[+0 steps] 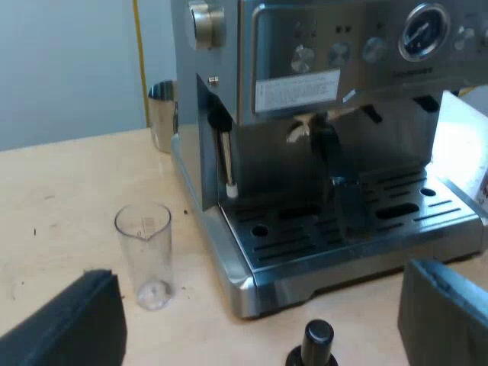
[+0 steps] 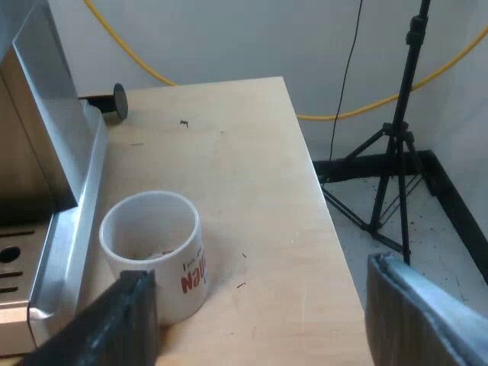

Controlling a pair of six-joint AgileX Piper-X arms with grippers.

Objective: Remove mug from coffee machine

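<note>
- My left gripper [image 1: 261,274] hangs low over the wooden table [image 1: 61,213], facing the front of the espresso machine [image 1: 328,152]. Its two black fingers [image 1: 69,324] are spread wide apart and grip nothing.
- A measuring glass [image 1: 145,255] stands upright on the table, just beside the near corner of the machine's base.
- A tamper with a black knob [image 1: 314,343] stands on the table between the left gripper's fingers, close to the machine's front edge and touching neither finger.
- The slotted metal drip tray [image 1: 351,221] lies under the spouts. A steam wand [image 1: 226,164] hangs down at the machine's side.
- A metal pitcher [image 1: 162,114] stands farther off, beside the machine's side wall.
- The pressure gauge [image 1: 425,30] sits high on the machine's front panel, among round knobs.
- My right gripper [image 2: 259,278] is low over the table [image 2: 252,175], its fingers [image 2: 419,320] wide apart and holding nothing.
- The mug [image 2: 152,252], white with red lettering, stands upright on the table just beside the metal edge of the machine's base [image 2: 69,229], off the drip tray. One finger of the right gripper overlaps the mug's lower side; I cannot tell whether they touch.
- A small dark round thing [image 2: 118,99] lies far along the machine's side; I cannot tell what it is.
- A black tripod stand [image 2: 396,152] stands on the floor beyond the table's edge.
</note>
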